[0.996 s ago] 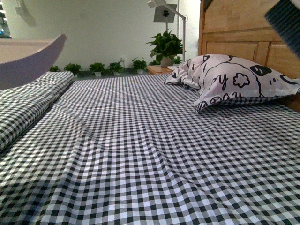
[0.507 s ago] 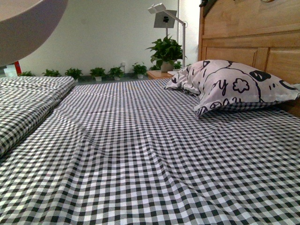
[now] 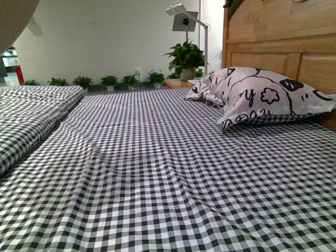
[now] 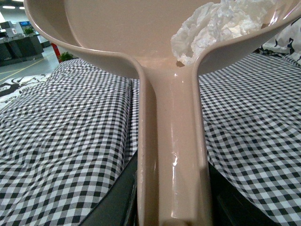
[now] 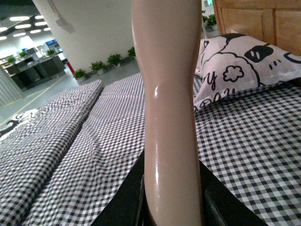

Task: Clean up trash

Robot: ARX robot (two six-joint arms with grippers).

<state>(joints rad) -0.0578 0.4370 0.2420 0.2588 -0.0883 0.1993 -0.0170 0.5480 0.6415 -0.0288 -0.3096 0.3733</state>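
The trash [image 4: 221, 26], a crumpled wad of white tissue, lies inside the pinkish dustpan [image 4: 122, 33], against its wall near the handle. My left gripper [image 4: 171, 214] is shut on the dustpan's handle and holds it up above the checked bed. In the front view only a corner of the dustpan [image 3: 13, 21] shows at the top left. My right gripper [image 5: 171, 207] is shut on the brush [image 5: 169, 94], whose smooth pinkish handle rises in front of the right wrist camera. The bristles are out of view.
A black-and-white checked sheet [image 3: 168, 173] covers the bed. A black-and-white patterned pillow [image 3: 262, 94] leans on the wooden headboard [image 3: 278, 37] at the right. A folded checked duvet [image 3: 26, 121] lies along the left. Potted plants [image 3: 184, 55] and a white lamp [image 3: 181, 13] stand beyond.
The dustpan has risen and slid out toward the top left of the front view, leaving only a corner. The brush's dark bristles, seen top right a second ago, have left that view.
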